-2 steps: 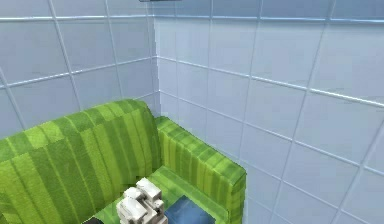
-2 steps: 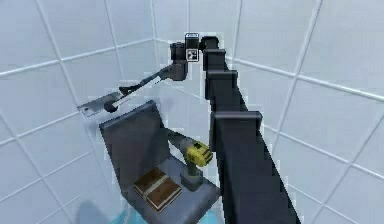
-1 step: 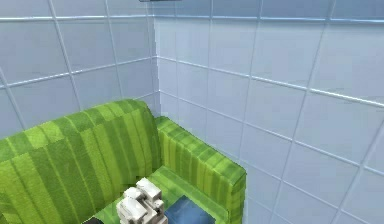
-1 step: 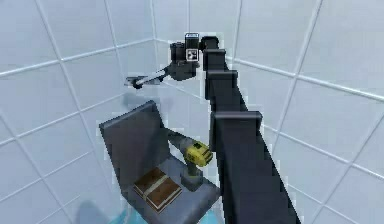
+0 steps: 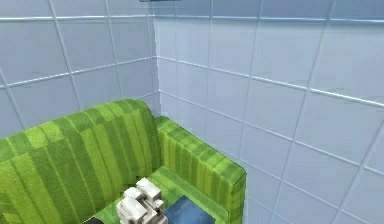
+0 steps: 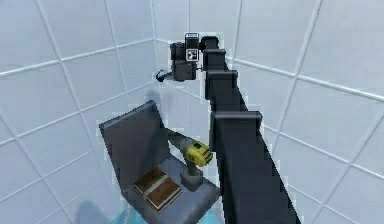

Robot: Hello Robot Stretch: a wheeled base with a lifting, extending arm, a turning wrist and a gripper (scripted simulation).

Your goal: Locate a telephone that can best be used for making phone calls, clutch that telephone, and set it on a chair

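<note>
Telephone: which object it is cannot be told. The gripper (image 6: 165,72) stands high against the tiled wall (image 6: 60,60) with bare wall behind its far end. It holds nothing, and the set of its fingers cannot be told. Below, a grey chair (image 6: 130,140) carries a flat brown item (image 6: 152,190). A yellow and black object (image 6: 196,160) stands just beside the arm (image 6: 240,140). Ahead, a green striped sofa (image 5: 70,150) bears a white object (image 5: 140,203).

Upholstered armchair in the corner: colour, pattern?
Bright green upholstered armchair, striped in light and dark green; clearest in the forward view.
</note>
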